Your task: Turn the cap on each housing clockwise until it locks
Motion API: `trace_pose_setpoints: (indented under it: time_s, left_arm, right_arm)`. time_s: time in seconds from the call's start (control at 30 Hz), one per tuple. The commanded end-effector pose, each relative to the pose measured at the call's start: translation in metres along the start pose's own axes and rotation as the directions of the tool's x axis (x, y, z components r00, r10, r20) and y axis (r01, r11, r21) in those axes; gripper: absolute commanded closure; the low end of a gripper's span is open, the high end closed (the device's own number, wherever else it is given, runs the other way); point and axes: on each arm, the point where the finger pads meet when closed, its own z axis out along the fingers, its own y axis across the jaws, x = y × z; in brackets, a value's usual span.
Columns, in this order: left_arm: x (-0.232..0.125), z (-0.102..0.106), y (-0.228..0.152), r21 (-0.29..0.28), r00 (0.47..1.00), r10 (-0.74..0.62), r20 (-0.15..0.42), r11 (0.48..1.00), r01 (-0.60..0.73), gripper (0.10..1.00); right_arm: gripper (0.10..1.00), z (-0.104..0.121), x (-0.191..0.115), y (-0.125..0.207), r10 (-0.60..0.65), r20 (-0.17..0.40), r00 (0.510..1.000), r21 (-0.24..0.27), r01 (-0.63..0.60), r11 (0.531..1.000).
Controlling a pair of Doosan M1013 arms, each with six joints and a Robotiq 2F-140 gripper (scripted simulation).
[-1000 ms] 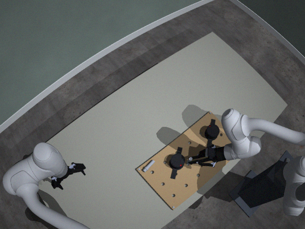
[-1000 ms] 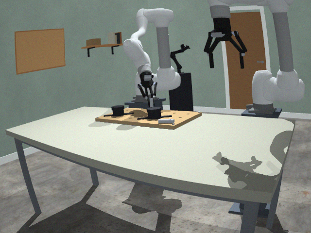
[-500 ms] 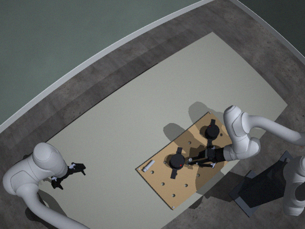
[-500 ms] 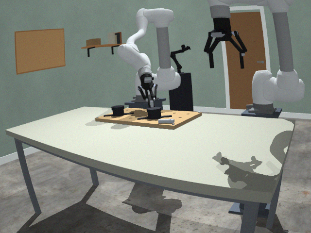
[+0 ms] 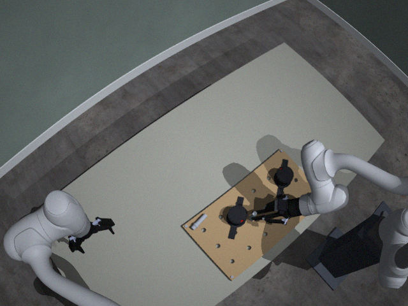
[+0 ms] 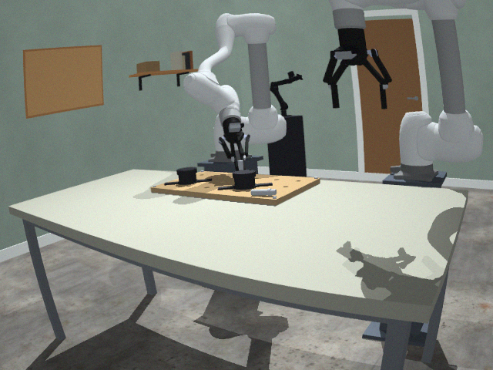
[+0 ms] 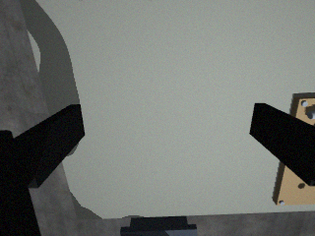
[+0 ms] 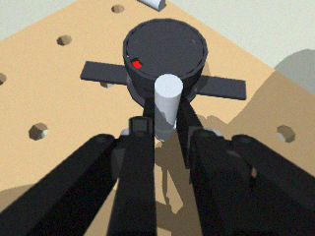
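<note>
R gripper [image 5: 253,216] [image 6: 239,166] [image 8: 167,120] is nearly closed, its fingers pinched on a grey pin [image 5: 254,213] [image 6: 239,163] [image 8: 168,88], which is held approx. upright; whether its foot sits in a hole can't be told. L gripper [image 5: 98,241] [image 6: 359,106] [image 7: 167,118] is wide open w/ nothing held, well apart from the board [image 5: 227,253] [image 6: 306,183] [image 7: 290,192] [image 8: 49,98]. Near cap [image 5: 237,214] [image 6: 243,173] [image 8: 164,46] is seated on its upright housing, just beyond the R fingertips in the R wrist view, w/ its red mark [image 5: 241,220] [image 8: 137,63] on the rim. The housing's bars run crosswise to the line from R fingers to cap, one out to each side. Far cap [image 5: 284,174] [image 6: 186,169] is on the second housing, beside the R gripper and also nearer R arm than L. A loose pin [image 5: 199,221] [image 6: 263,192] [image 8: 154,4] lies past the near housing. Pinning the near housing vs. rotation is probably the step in hand; no lock can be confirmed. For the turn, cap should be gripped across its round rim, clockwise from above, w/o tipping the housing.

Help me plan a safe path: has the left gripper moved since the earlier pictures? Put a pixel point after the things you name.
No. In the top and exterior views, the left gripper [image 5: 99,243] [image 6: 359,107] [image 7: 167,119] shows no visible shift in any direction against the table [image 5: 158,158] [image 6: 239,239] [image 7: 167,64].
</note>
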Motion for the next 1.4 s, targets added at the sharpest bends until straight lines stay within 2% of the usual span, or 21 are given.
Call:
trace_pose_setpoints:
  time_s: [0.0, 1.37]
  left_arm:
    - [0.0002, -0.0008, -0.0001, 0.0, 1.0, 0.0, -0.001, 1.0, 0.0, 0.098]
    - [0.0002, -0.0008, -0.0001, 0.0, 1.0, 0.0, -0.001, 1.0, 0.0, 0.098]
  right_arm:
    - [0.999, -0.0005, 0.0013, 0.0002, 0.0, 0.001, 1.0, 0.002, 0.0, 1.0]
    - [0.999, 0.0037, -0.0032, 0.0002, 0.001, 0.004, 1.0, 0.003, -0.001, 1.0]
